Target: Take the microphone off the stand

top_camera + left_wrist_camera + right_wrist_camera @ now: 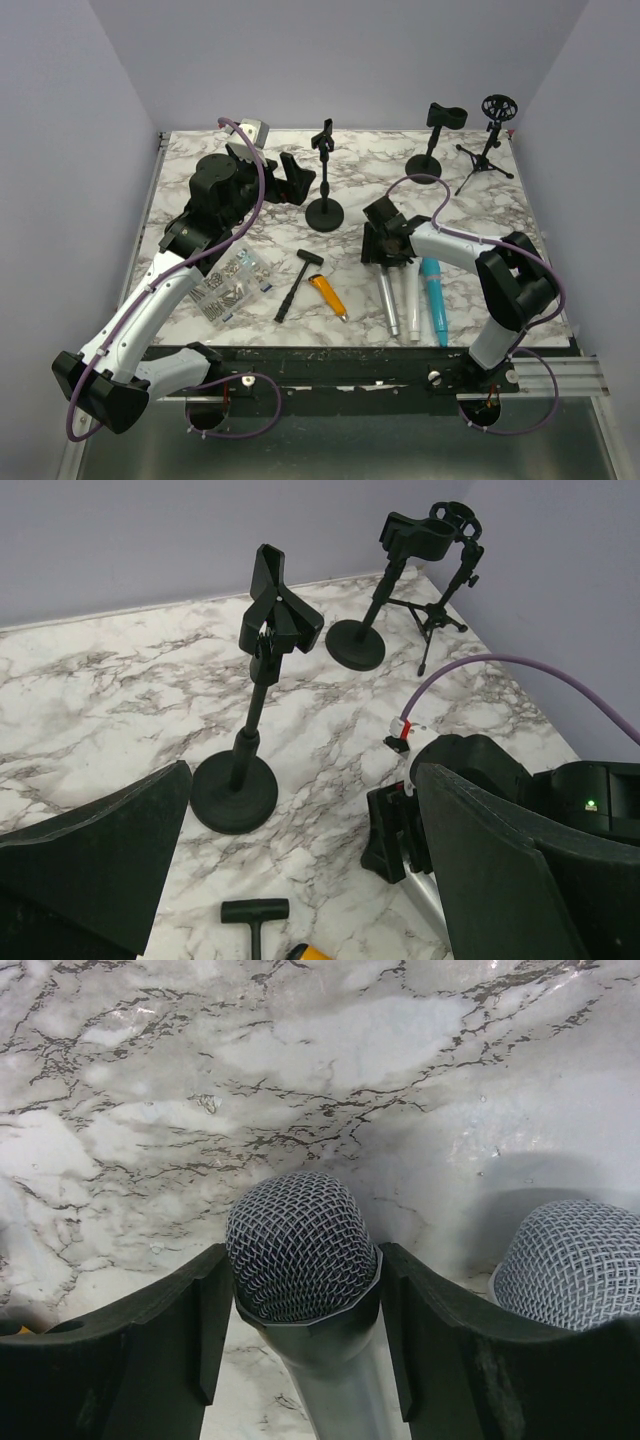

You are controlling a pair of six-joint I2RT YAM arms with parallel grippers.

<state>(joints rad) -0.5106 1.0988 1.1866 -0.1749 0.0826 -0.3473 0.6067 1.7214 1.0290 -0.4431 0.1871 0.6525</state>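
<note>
Right tool (303, 1260) straddles the flat-lying microphone (300, 1245), long axis near-to-far, mesh head pointing away.

**Your arm hardware**

Left arm (150, 300) and right arm (450, 240), at the table's (380, 150) near edge: white link shells, black joint housings. Purple cable (262, 190) loops off each. Right gripper (302, 1290) fingers (150, 1350): broad matte-black wedges. Green LED (590, 803) on one black housing.

Grey-veined white marble table (540, 228) — black stand (324, 212), silver mesh-headed microphone (303, 1250).
</note>
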